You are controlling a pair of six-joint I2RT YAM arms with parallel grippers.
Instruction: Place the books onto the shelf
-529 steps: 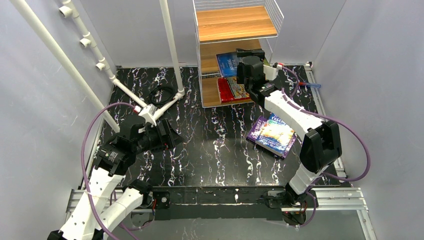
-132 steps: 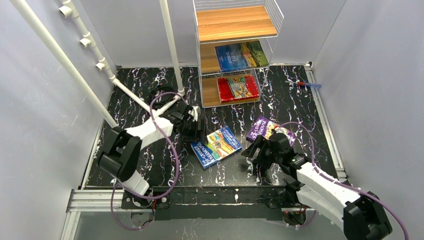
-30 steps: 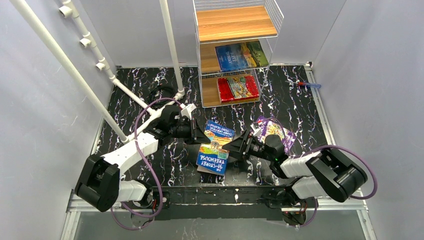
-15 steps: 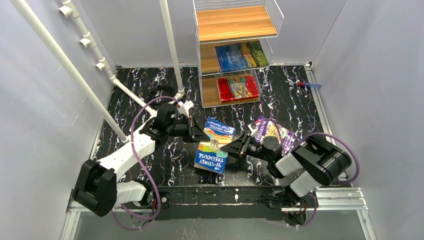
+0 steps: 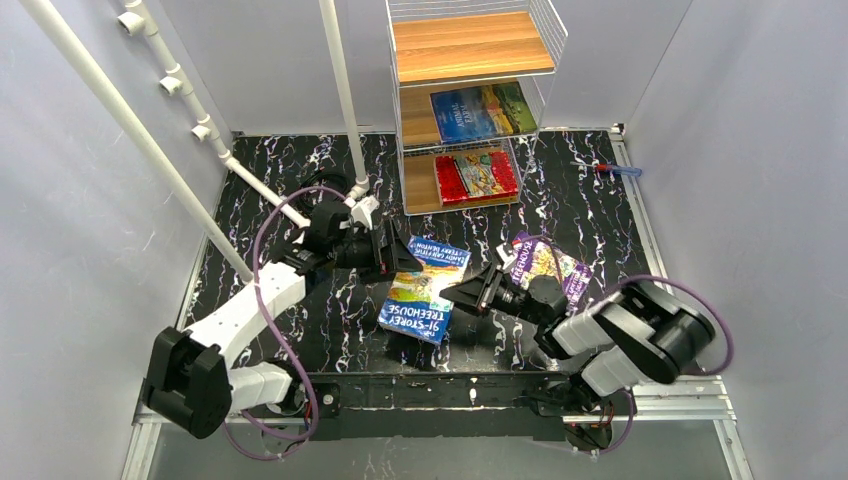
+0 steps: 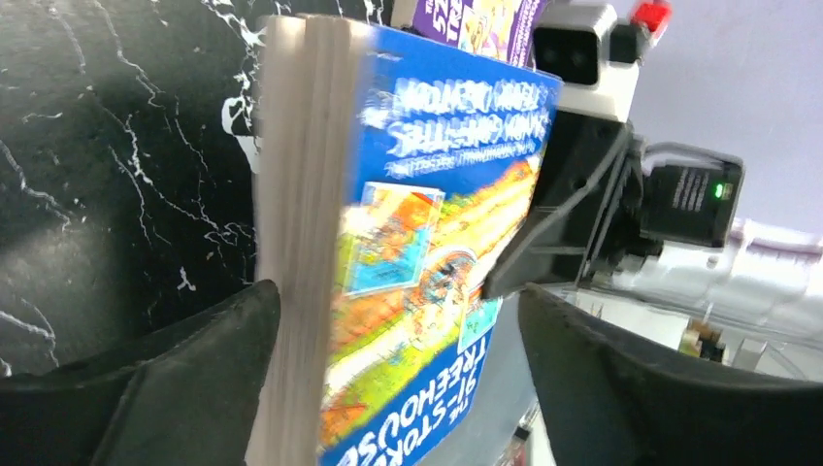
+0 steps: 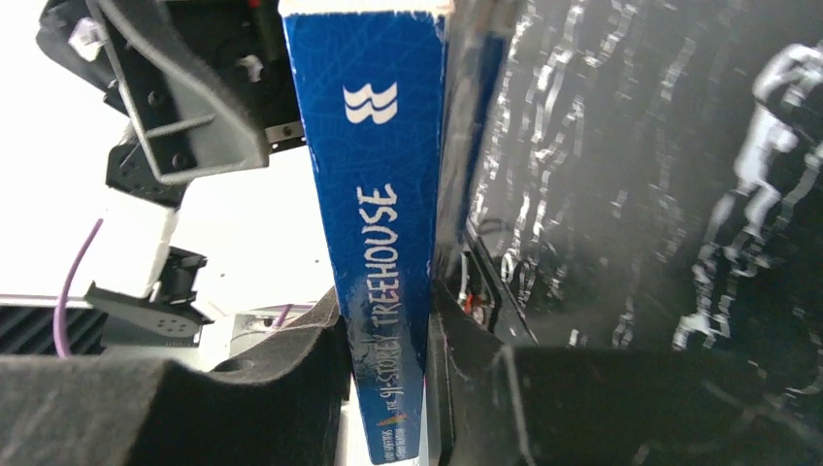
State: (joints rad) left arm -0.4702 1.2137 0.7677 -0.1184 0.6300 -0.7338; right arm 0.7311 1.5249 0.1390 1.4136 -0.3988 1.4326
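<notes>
Near the shelf, left gripper has just spread; right gripper now pinches the blue book by its spine: handed over, shelving likely next.

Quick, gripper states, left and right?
Left gripper: open, jaws straddling the blue cartoon-cover paperback book.
Right gripper: closed on that book's spine.
</notes>
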